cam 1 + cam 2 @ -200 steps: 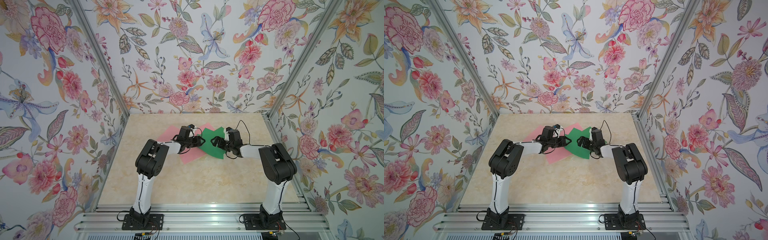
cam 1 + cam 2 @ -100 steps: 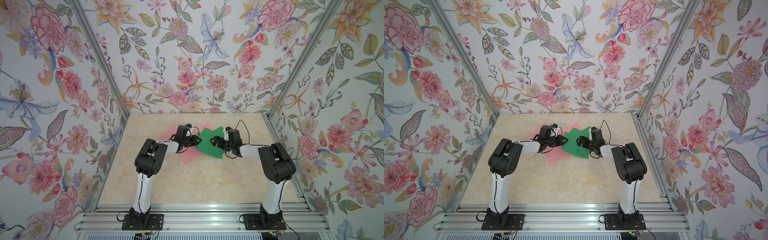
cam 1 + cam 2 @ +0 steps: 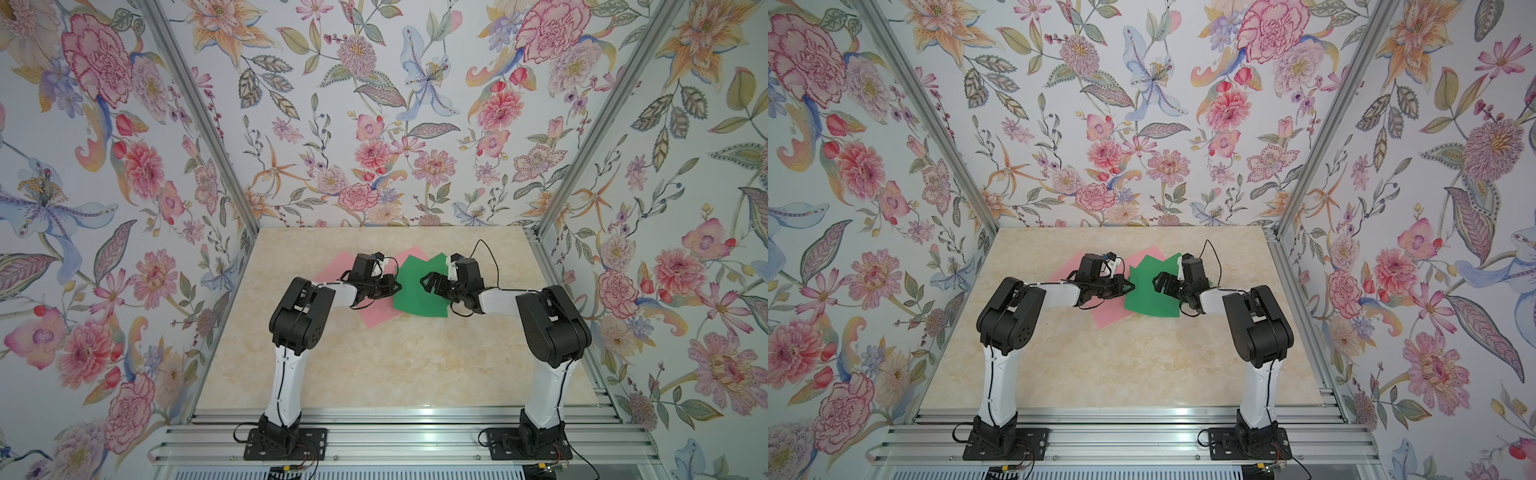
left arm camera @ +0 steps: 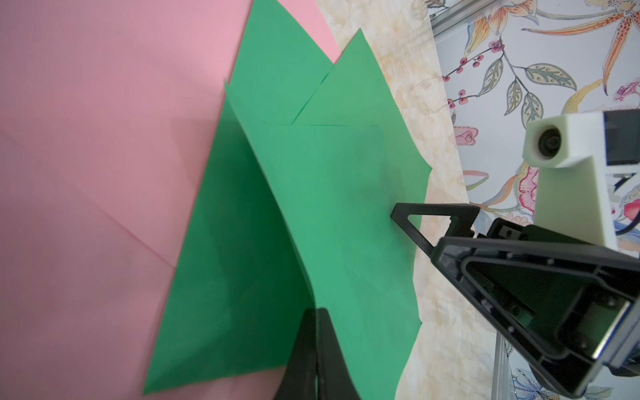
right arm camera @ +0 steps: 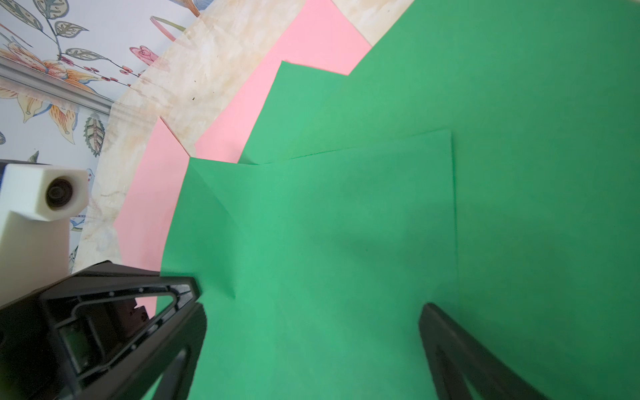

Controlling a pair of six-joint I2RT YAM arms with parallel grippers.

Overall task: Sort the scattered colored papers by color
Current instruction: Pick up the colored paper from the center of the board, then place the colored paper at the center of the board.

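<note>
Centrally, green papers (image 3: pixel 419 300) overlapping pink papers (image 3: pixel 376 318), flowered walls (image 3: pixel 374 124) around.

Table (image 3: pixel 374 365): beige marbled top. Paper pile sits just beyond centre, toward 12 o'clock. Pink papers (image 3: pixel 376 319) lie flat on the top at 11 o'clock. Green papers (image 3: pixel 419 300) overlap them from 1 o'clock, partly on pink, partly on the top.
</note>
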